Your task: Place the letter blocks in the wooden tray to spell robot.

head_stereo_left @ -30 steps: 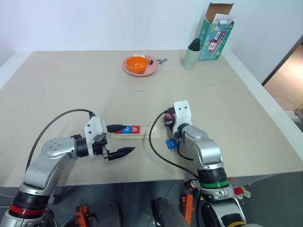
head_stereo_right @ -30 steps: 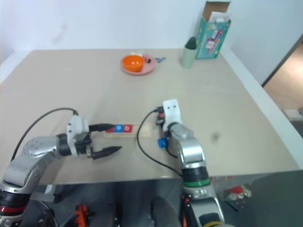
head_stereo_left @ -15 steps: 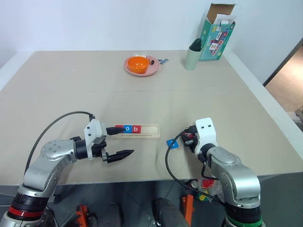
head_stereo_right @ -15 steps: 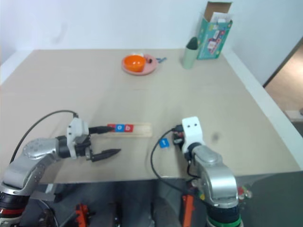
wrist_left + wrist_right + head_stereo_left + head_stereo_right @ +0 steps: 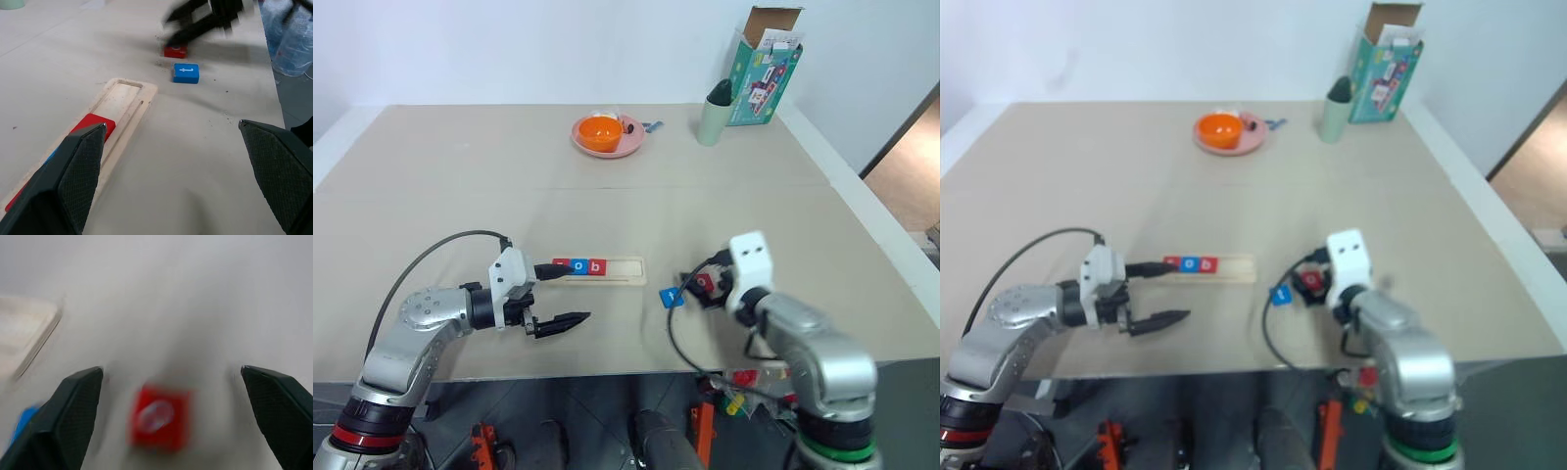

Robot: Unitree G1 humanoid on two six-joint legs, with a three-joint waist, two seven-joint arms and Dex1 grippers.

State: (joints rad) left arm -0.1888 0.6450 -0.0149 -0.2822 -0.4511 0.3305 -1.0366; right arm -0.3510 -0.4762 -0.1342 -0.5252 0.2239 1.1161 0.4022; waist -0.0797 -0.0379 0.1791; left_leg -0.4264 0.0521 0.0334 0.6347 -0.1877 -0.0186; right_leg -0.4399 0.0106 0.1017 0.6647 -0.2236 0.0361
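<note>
Left gripper (image 5: pixel 570 294): fingers spread wide, empty, at the left end of the wooden tray (image 5: pixel 625 271) near the table's front edge. Tray holds a red tile, a blue "o" tile (image 5: pixel 578 266) and a red "b" tile (image 5: pixel 596 266); right part bare. Right of the tray lie a blue tile (image 5: pixel 672 296) and a red tile (image 5: pixel 703 284) on the table. Right gripper (image 5: pixel 168 382): fingers spread, over the red tile, not touching.

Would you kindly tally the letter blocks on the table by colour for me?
Red blocks: 3
Blue blocks: 2
Total: 5
</note>
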